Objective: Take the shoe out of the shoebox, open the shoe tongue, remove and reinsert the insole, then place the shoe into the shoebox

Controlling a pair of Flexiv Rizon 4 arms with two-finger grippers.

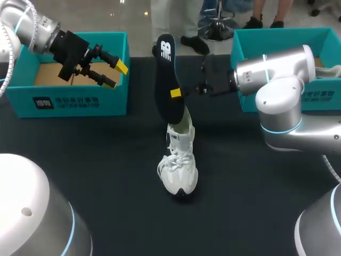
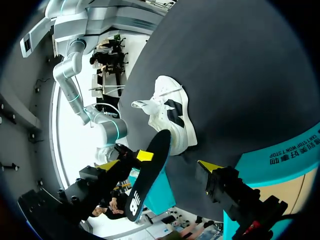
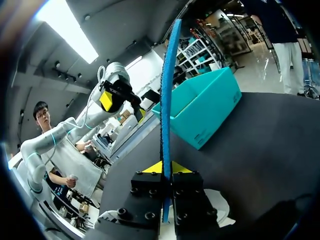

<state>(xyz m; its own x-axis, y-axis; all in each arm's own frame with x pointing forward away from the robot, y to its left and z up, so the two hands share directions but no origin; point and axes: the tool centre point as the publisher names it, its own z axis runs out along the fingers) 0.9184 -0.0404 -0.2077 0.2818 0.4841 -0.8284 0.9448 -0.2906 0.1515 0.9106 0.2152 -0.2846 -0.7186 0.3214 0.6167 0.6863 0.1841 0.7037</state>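
Observation:
A white shoe (image 1: 179, 169) stands on the black table (image 1: 106, 176), toe towards the front edge. A black insole (image 1: 165, 74) rises tilted from the shoe's opening, lower end at the collar. My right gripper (image 1: 178, 93) comes in from the right and is shut on the insole's edge. In the right wrist view the insole (image 3: 167, 95) shows edge-on and blue between the shut fingers (image 3: 166, 167), with the shoe (image 3: 221, 206) below. My left gripper (image 1: 111, 73) hangs open over the left shoebox (image 1: 69, 101), holding nothing. The left wrist view shows the shoe (image 2: 172, 114) and insole (image 2: 147, 182) ahead of that gripper (image 2: 159, 165).
A second teal shoebox (image 1: 277, 37) stands at the back right, behind my right arm (image 1: 282, 90). Dark bare tabletop lies on both sides of the shoe and in front of it.

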